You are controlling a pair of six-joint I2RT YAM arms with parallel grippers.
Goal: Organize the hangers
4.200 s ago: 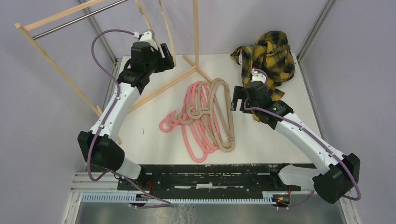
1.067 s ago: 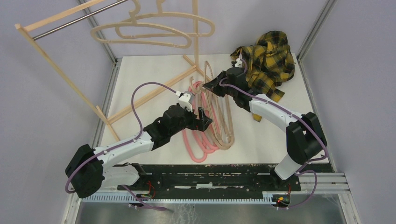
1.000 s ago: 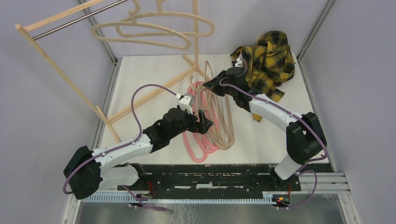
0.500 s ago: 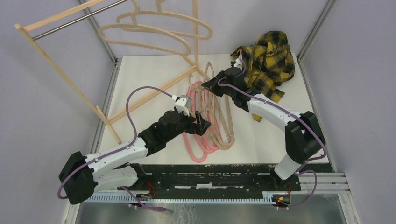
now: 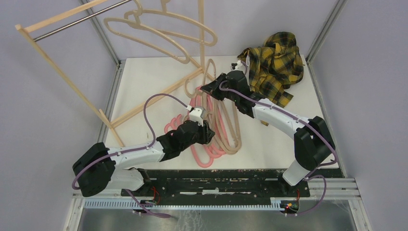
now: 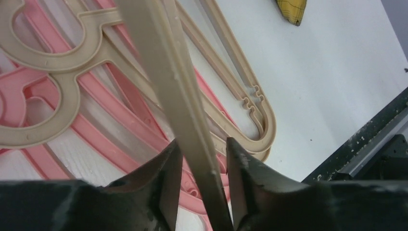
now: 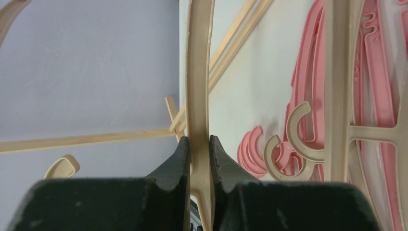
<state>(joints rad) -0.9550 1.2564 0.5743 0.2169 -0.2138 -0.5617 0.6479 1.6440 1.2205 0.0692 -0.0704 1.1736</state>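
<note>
- Right end effector point(image 7: 199, 141) is clenched on the thin bar of a beige hanger point(image 7: 198, 72). We see both fingers pressed flat against the bar with no gap.
- From above, we see that beige hanger tilted, its far end lifted off the desk point(image 5: 144, 77) and its upper loop close to the foot of the wooden rack point(image 5: 62, 71).
- Left end effector point(image 6: 203, 144) sits low over the near part of the pile, released, its jaws parted on either side of a beige bar. A sliver of space shows on each side, so it straddles the bar without pinching it. We cannot tell whether this bar belongs to the held hanger.
- Beneath both lies the pile of hangers point(image 5: 221, 139), flat in the middle of the desk. Pink and beige loops overlap, and the pink hooks poke out toward the left.
- Two hung hangers point(image 5: 213, 37), both beige, dangle at a slant from the metal rail point(image 5: 72, 23) of the wooden rack at the far left.
- We see a yellow plaid shirt point(image 5: 276, 55) crumpled in the far right corner of the desk, just behind the right arm and apart from the pile.
</note>
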